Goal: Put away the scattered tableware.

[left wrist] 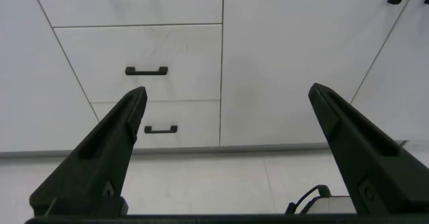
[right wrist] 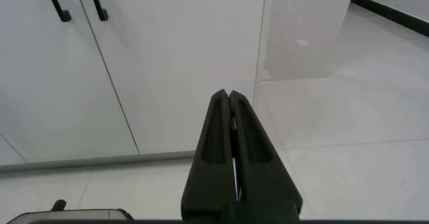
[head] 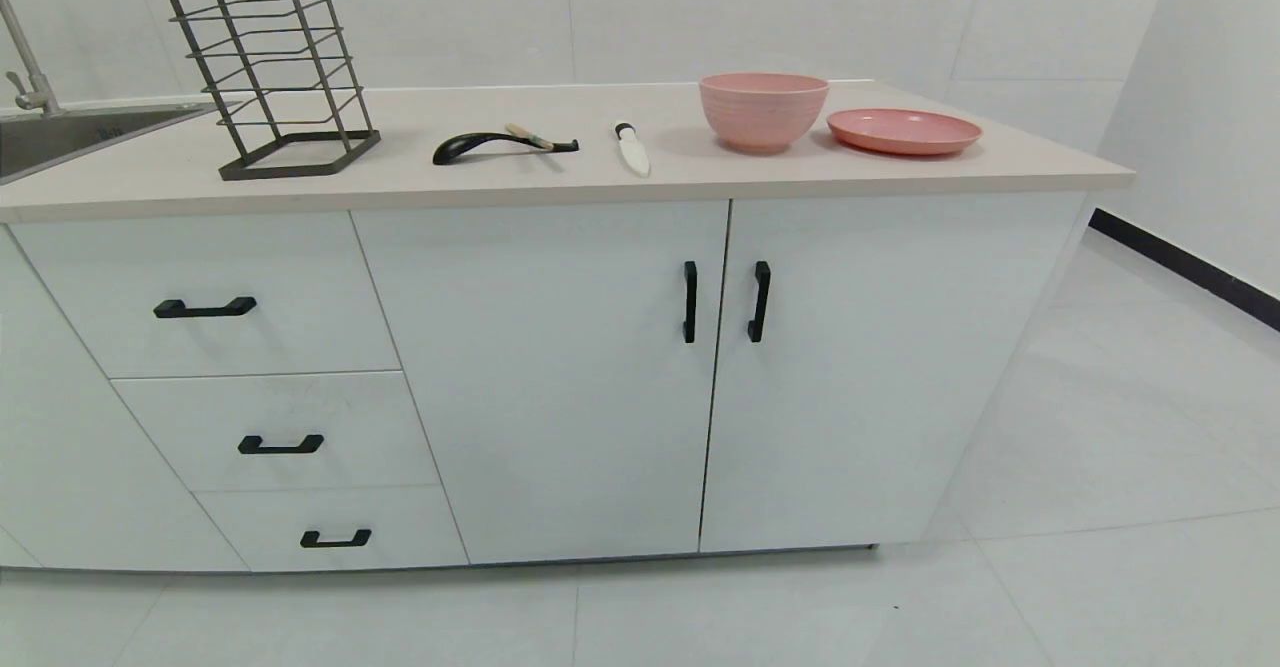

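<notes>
Hanging low, left gripper (left wrist: 228, 93) wide open, right gripper (right wrist: 229, 98) pressed tight, both empty, well below bowl (head: 763, 109), plate (head: 903, 131), knife (head: 632, 150), spoon (head: 468, 145) lying on the counter (head: 400, 175).

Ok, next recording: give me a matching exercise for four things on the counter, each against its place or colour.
Things:
1 rack
2 spoon
3 knife
4 plate

Descriptions:
A pink, at the right end of the counter
B black, between rack and knife
C nearest the sink
D white blade, between spoon and bowl

Pairs: 1-C; 2-B; 3-D; 4-A
</notes>
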{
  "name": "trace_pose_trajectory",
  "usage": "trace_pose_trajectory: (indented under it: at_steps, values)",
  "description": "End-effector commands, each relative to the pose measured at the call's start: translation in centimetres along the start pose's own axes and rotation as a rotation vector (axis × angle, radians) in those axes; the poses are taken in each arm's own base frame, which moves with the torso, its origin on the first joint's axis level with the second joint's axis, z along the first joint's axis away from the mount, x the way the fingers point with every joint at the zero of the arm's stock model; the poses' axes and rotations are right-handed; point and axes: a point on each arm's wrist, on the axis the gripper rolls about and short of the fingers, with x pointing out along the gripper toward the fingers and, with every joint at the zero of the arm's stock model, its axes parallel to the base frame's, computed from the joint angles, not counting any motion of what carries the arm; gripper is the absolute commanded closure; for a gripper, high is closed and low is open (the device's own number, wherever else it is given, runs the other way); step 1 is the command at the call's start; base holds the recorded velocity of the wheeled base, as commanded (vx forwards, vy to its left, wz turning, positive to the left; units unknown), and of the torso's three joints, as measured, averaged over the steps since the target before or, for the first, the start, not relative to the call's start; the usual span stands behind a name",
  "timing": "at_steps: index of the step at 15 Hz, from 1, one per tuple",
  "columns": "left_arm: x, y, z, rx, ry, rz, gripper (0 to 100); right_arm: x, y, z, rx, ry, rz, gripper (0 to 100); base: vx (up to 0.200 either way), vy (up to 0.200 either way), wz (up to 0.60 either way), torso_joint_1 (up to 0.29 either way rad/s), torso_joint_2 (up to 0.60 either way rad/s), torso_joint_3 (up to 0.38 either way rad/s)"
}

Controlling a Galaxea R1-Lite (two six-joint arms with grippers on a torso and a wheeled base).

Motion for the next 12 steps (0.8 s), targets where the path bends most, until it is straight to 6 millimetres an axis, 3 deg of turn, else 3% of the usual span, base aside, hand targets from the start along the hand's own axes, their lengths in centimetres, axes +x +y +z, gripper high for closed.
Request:
trace_pose_trajectory:
  at_steps: [1,2,5,7,11,12]
  values:
    - [0.0,0.0,0.0,0.000,0.000,0.000,0,-0.4,0.1,2.6,0.000,-0.224,0.011,100,0.000,0.000,0.00,0.000,0.00,0.000]
    - [0.0,0.0,0.0,0.002,0.000,0.000,0,-0.9,0.2,4.2,-0.018,-0.277,0.054,100,0.000,0.000,0.00,0.000,0.00,0.000]
    - [0.0,0.0,0.0,0.002,0.000,-0.002,0,-0.4,0.6,8.2,-0.033,-0.184,0.240,100,0.000,0.000,0.00,0.000,0.00,0.000]
    - [0.0,0.0,0.0,0.000,0.000,0.000,0,1.6,0.8,10.1,-0.024,-0.090,0.366,100,0.000,0.000,0.00,0.000,0.00,0.000]
    - [0.0,0.0,0.0,0.000,0.000,0.000,0,6.0,2.0,9.6,-0.011,0.178,0.591,100,0.000,0.000,0.00,0.000,0.00,0.000]
    - [0.0,0.0,0.0,0.002,0.000,0.000,0,6.0,2.0,9.6,-0.012,0.181,0.594,100,0.000,0.000,0.00,0.000,0.00,0.000]
